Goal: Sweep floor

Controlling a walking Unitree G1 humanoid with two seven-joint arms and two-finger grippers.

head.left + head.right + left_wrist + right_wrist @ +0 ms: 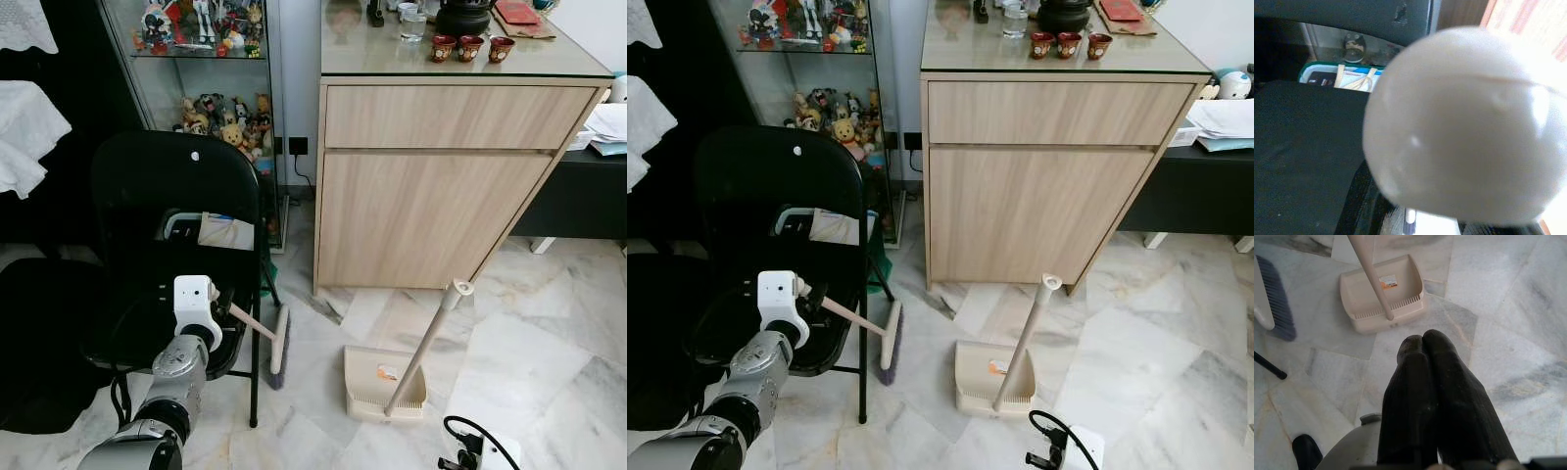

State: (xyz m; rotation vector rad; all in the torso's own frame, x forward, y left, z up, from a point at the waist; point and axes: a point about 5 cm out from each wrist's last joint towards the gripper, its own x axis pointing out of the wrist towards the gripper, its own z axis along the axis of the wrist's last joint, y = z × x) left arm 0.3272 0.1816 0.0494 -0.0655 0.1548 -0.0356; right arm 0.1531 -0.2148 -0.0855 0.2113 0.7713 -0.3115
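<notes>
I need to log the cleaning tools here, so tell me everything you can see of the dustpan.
The dustpan is cream-coloured, plastic by its look, and sits flat on the marble floor before the wooden cabinet. A small orange-and-white label lies inside the tray, and a row of comb teeth lines one edge. Its long pale handle rises from that toothed edge, tilted, ending in a rounded cap. Neither gripper touches it; the broom beside it is held in my left gripper.
</notes>
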